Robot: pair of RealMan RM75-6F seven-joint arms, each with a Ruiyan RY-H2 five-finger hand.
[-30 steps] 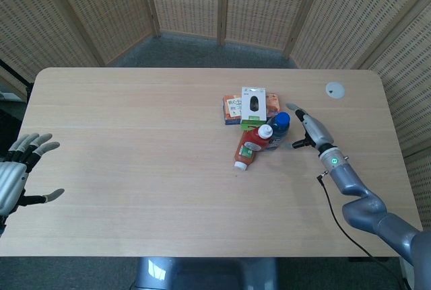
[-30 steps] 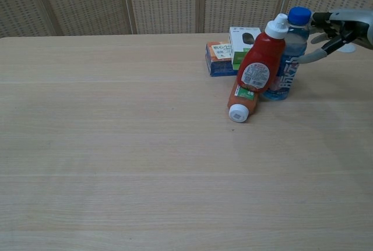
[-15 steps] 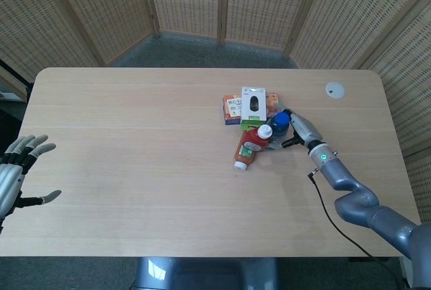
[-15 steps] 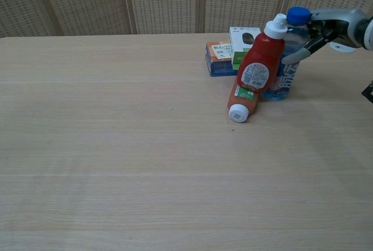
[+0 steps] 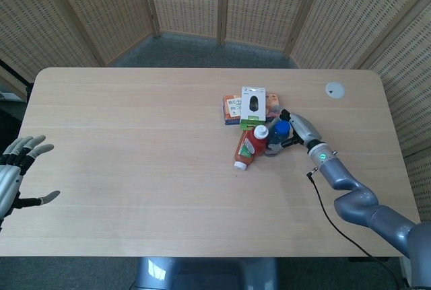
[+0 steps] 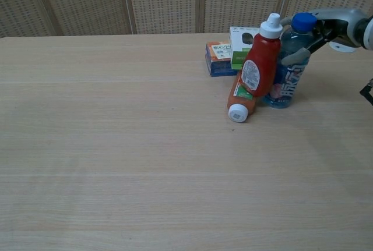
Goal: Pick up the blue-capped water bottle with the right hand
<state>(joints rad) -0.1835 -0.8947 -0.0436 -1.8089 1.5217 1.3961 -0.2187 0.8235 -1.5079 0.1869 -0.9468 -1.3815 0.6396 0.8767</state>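
Observation:
The blue-capped water bottle point(image 5: 277, 136) point(image 6: 288, 73) stands on the table right of centre, tilted a little to the right. My right hand point(image 5: 298, 128) point(image 6: 330, 21) is around its upper part: a finger point(image 6: 297, 57) lies across its front and the others are hidden behind it. A red ketchup bottle point(image 5: 257, 138) point(image 6: 260, 59) leans against the water bottle's left side. My left hand point(image 5: 13, 175) hangs with fingers spread and nothing in them over the table's left edge, seen in the head view only.
An orange sauce bottle point(image 5: 241, 157) point(image 6: 240, 101) lies on its side under the red one. Two small boxes point(image 5: 252, 106) point(image 6: 228, 50) sit just behind the bottles. A white disc point(image 5: 335, 89) lies near the far right corner of the wooden table point(image 5: 135, 169).
My right hand has moved left onto the water bottle and closed around it. The bottle has moved a little towards me, and the red bottle has shifted with it.

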